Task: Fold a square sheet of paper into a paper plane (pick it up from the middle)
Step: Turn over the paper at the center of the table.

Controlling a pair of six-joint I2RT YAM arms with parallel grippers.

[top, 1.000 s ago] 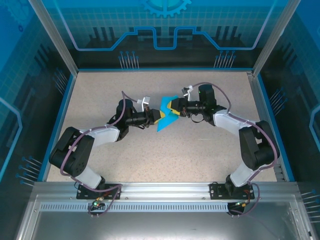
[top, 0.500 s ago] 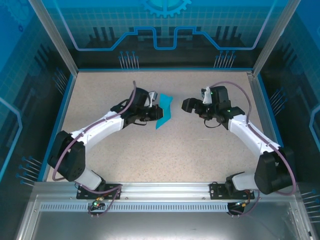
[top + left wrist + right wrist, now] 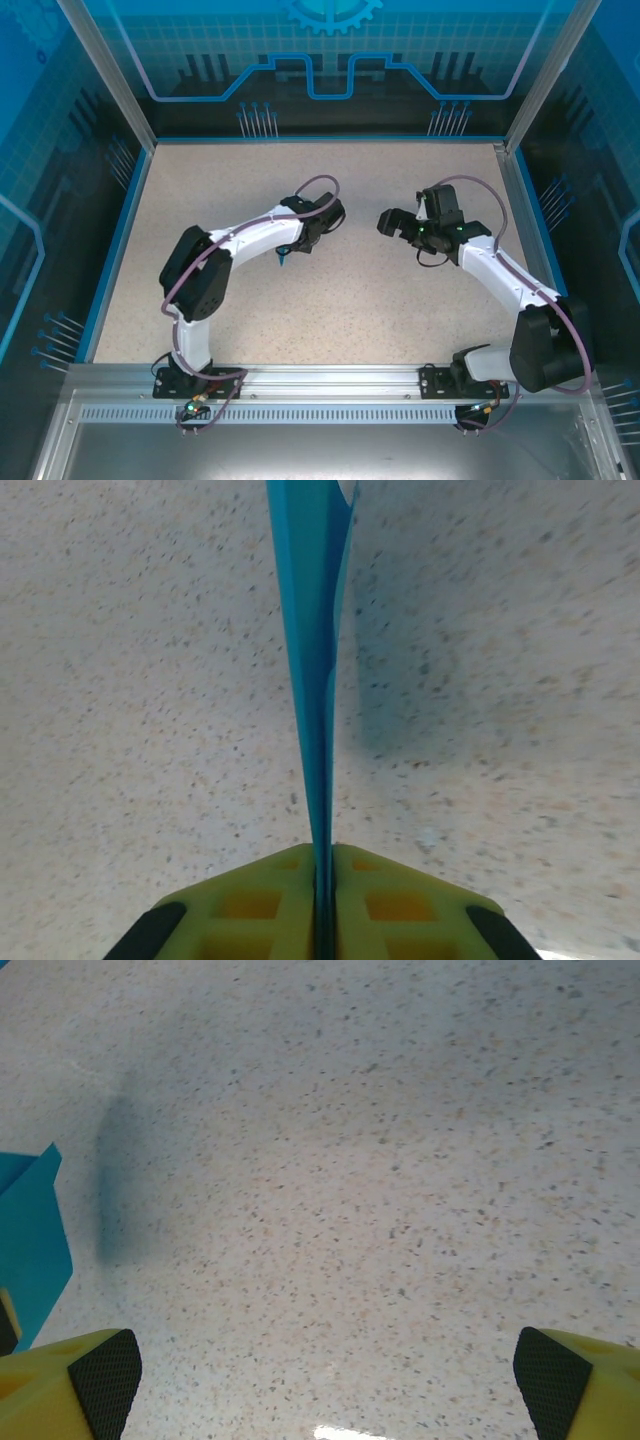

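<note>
Left gripper (image 3: 322, 865) is clamped on the paper plane (image 3: 310, 640), seen edge-on between its yellow fingers over the speckled table (image 3: 500, 730). Right gripper (image 3: 330, 1385), near it, stands wide apart and empty; blue at its camera's left edge is probably that plane.

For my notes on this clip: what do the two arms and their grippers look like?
The left arm and right arm have white links between bulky black joints, on black bases bolted to an aluminium rail. A purple-grey cable loops along each. The left gripper and right gripper have yellow fingers with black textured pads.
</note>
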